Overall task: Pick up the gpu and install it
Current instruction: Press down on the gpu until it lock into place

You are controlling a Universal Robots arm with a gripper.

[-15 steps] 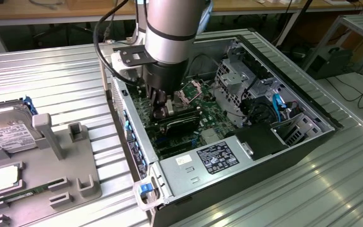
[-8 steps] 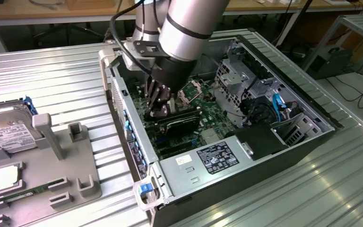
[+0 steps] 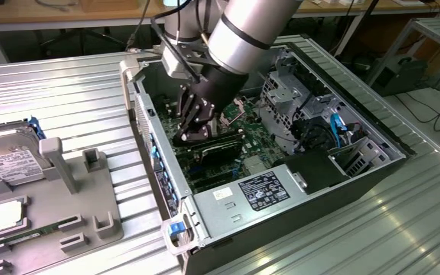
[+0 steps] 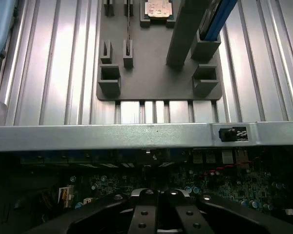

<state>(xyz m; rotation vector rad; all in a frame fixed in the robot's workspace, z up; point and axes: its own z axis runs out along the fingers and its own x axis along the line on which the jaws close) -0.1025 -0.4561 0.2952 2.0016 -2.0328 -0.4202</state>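
The gpu (image 3: 218,148) lies as a black card low inside the open computer case (image 3: 373,123), seated across the green motherboard (image 3: 239,123). My gripper (image 3: 187,136) reaches down into the case and its tips are on the card's end nearest the case's rear wall (image 3: 153,143). In the wrist view the two black fingers (image 4: 142,214) stand pressed together, shut, above the dark motherboard (image 4: 224,183). I see nothing between them. The card itself is hidden under the fingers in that view.
A grey parts fixture (image 3: 59,212) lies at the exterior view's left, with a silver hard drive (image 3: 10,157), a processor chip (image 3: 7,215) and a memory stick (image 3: 21,238). The power supply (image 3: 262,192) fills the case's near end. The case's metal rim (image 4: 136,136) crosses just ahead of the fingers.
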